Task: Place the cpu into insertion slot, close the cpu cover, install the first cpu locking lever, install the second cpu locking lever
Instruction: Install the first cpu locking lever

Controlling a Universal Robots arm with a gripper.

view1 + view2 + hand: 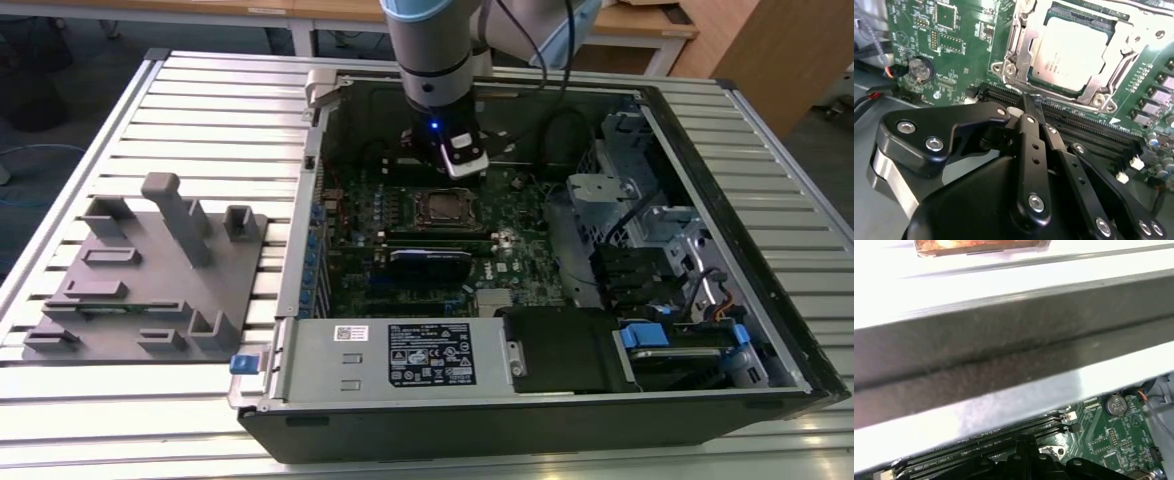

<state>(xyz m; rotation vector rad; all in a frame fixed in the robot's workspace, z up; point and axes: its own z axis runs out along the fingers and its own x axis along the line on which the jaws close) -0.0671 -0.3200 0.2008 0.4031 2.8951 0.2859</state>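
Silvery-grey square cpu [1074, 52] seated under thin silver frame cover [1019, 45]; black end effector [1031, 107] poised vertically just beside, fingers pinched together, empty.

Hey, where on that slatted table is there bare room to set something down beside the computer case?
Free: the slatted table beyond the grey fixture, between it and the case; also the strip in front of the fixture. Crowded: inside the case, where the gripper hangs by the cpu, amid memory slots, cables and drive bays.
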